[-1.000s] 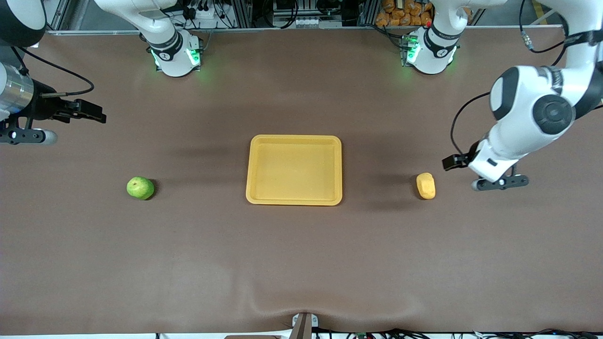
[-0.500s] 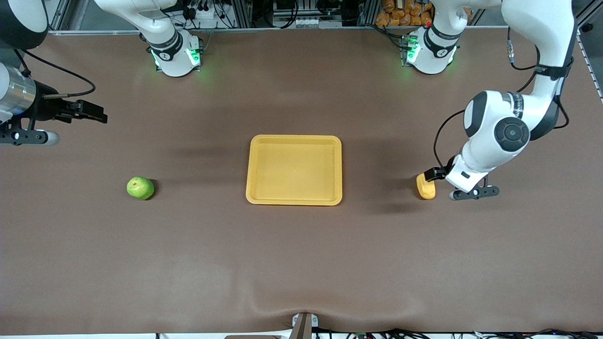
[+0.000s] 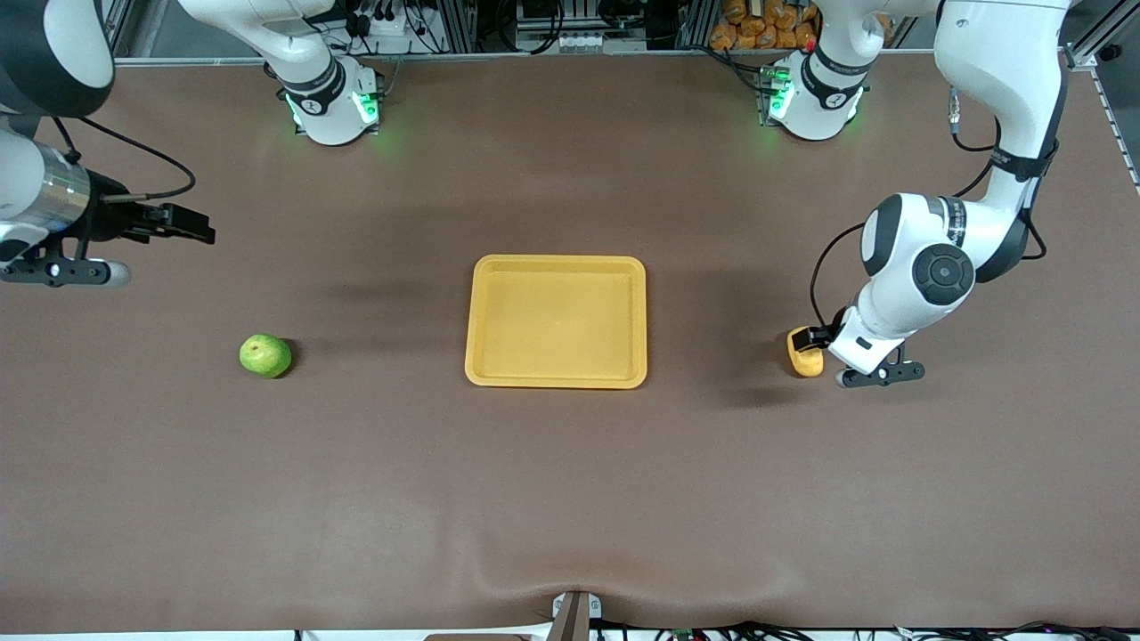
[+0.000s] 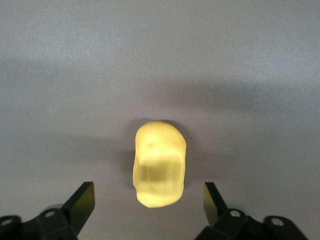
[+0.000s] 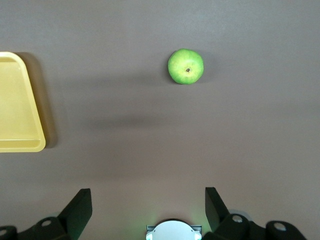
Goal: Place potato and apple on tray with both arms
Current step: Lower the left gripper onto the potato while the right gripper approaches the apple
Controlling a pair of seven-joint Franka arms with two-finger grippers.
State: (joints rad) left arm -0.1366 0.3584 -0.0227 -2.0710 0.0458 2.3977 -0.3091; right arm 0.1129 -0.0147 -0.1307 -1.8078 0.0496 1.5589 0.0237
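The yellow tray lies mid-table, with nothing in it; one end shows in the right wrist view. The green apple sits on the mat toward the right arm's end and shows in the right wrist view. The potato lies toward the left arm's end. My left gripper is low over it and open. In the left wrist view the potato has one blunt end between the spread fingers of my left gripper, untouched. My right gripper is open and empty, over bare mat, apart from the apple.
The arm bases glow green along the table's back edge, the right arm's base and the left arm's base. The brown mat has a grey bracket at the edge nearest the front camera.
My left arm has swung in from the table's end and come down, so its gripper now stands at the potato. My right gripper has shifted slightly toward the middle.
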